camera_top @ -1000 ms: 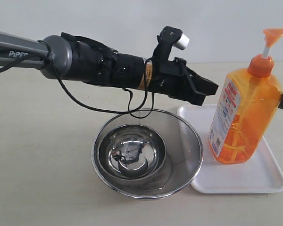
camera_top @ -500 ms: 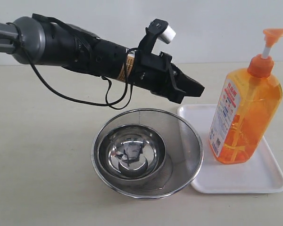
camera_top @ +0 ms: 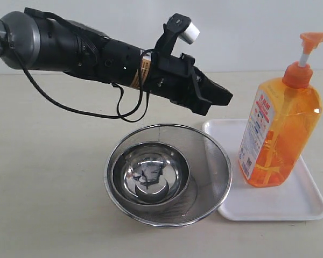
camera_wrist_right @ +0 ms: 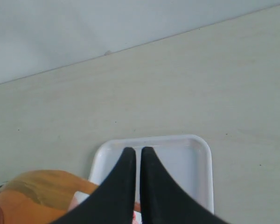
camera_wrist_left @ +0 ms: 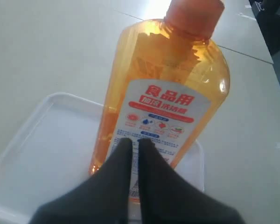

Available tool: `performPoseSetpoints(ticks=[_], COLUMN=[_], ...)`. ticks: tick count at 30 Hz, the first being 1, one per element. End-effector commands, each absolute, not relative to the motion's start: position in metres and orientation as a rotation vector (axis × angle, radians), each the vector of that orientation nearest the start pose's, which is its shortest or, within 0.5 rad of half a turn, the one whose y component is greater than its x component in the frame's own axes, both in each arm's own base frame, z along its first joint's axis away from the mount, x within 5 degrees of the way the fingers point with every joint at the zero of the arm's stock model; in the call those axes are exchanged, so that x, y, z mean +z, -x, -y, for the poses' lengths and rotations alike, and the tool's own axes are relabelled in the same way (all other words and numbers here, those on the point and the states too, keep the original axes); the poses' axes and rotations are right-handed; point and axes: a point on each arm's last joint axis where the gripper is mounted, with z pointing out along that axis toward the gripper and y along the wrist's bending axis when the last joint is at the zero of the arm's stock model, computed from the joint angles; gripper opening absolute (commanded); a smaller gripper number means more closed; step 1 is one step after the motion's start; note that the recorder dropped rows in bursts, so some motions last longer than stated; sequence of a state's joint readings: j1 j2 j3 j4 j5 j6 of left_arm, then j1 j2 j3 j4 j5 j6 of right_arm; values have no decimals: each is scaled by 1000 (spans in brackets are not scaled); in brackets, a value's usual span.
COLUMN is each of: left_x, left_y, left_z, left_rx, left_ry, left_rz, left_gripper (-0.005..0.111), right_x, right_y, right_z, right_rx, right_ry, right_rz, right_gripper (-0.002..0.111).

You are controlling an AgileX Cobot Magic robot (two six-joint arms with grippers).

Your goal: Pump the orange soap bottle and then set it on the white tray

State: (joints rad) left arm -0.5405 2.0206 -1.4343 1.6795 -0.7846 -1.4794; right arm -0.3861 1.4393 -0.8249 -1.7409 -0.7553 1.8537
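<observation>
Closed, left tool (camera_top: pixel 224 100) slants down toward orange soap bottle (camera_top: pixel 280 134).

One orange soap bottle (camera_top: pixel 280 134), one white tray (camera_top: pixel 293 204), one mesh strainer (camera_top: pixel 214 161), one steel bowl (camera_top: pixel 151 174), one left gripper (camera_wrist_left: pixel 134 142), one right gripper (camera_wrist_right: pixel 136 151).

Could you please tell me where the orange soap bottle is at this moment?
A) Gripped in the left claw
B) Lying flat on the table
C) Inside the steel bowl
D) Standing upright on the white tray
D: the orange soap bottle stands upright on the white tray, beside the mesh strainer, while the left claw hangs shut above the strainer, apart from the bottle.
</observation>
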Motion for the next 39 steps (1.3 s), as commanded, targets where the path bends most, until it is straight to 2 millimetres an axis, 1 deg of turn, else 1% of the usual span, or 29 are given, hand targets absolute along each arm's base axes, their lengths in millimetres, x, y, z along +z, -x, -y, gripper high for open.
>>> performPoseSetpoints(ticks=[1, 4, 6, 8, 11, 13, 14, 15, 17, 20, 23, 25, 28, 33, 36, 39], left_x=[240, 250, 260, 270, 279, 281, 281, 281, 280, 281, 283, 283, 278, 258, 252, 253], left_y=[-339, -335, -331, -329, -325, -323, -322, -321, -318, -311, -308, -308, -311, -315, -315, -316], left_z=[281, 282, 282, 281, 282, 285, 289, 292, 300, 314, 323, 327, 330, 336, 340, 340], left_rx=[-1026, -1048, -1081, -1108, -1117, -1128, -1120, -1105, -1060, -980, -916, -893, -912, -966, -991, -977], left_ry=[-1222, -1258, -1256, -1235, -1215, -1192, -1181, -1178, -1173, -1194, -1162, -1125, -1073, -1054, -1036, -1034], left_rz=[-1711, -1651, -1616, -1589, -1567, -1565, -1570, -1577, -1584, -1512, -1483, -1500, -1530, -1572, -1580, -1559], left_gripper=[5, 5, 9, 20, 46, 60, 65, 68, 69, 69, 69, 69, 69, 68, 68, 68], right_x=[263, 263, 263, 263, 263, 263, 263, 263, 263, 263, 262, 263, 268, 280, 284, 284], right_y=[-283, -283, -283, -283, -283, -283, -283, -283, -283, -284, -284, -284, -287, -292, -294, -295], right_z=[50, 51, 52, 52, 52, 52, 53, 53, 53, 53, 54, 55, 56, 57, 59, 61], right_rx=[578, 564, 552, 550, 545, 543, 541, 541, 541, 537, 523, 516, 511, 509, 493, 465], right_ry=[5, -3, -3, 2, -1, -2, -3, -3, -3, -6, -22, -24, -21, -11, -10, -27], right_rz=[-2098, -2099, -2099, -2099, -2099, -2099, -2099, -2099, -2099, -2100, -2101, -2100, -2086, -2054, -2042, -2041], right_gripper=[0, 0, 0, 0, 0, 0, 0, 0, 0, 0, 0, 0, 0, 0, 0, 0])
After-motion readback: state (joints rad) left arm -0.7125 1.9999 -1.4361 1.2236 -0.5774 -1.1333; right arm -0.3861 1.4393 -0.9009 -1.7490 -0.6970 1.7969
